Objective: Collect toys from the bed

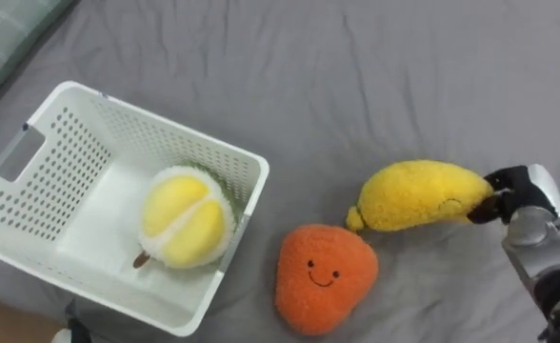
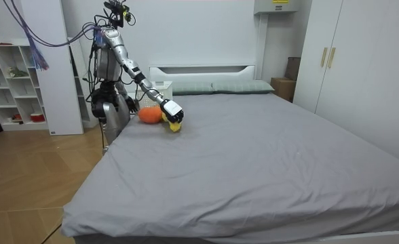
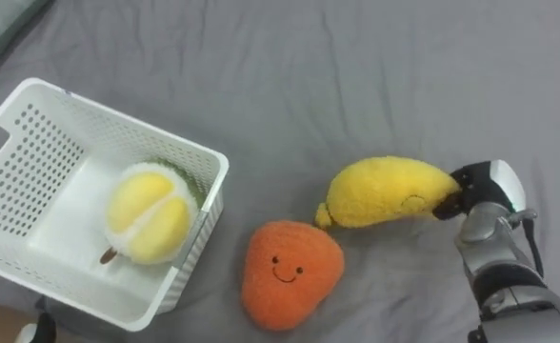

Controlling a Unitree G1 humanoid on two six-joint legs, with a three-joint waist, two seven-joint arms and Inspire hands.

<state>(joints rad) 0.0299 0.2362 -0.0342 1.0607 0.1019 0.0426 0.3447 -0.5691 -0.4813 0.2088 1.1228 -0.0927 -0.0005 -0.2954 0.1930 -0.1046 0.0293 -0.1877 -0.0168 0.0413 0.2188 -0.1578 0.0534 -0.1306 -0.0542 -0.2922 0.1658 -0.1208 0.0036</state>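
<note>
Right hand, fingers curled round the end of the yellow plush farthest from the white basket; the orange plush lies nearer the basket. Lift your load high, clear the basket's rim, and release beside the durian plush inside.
</note>
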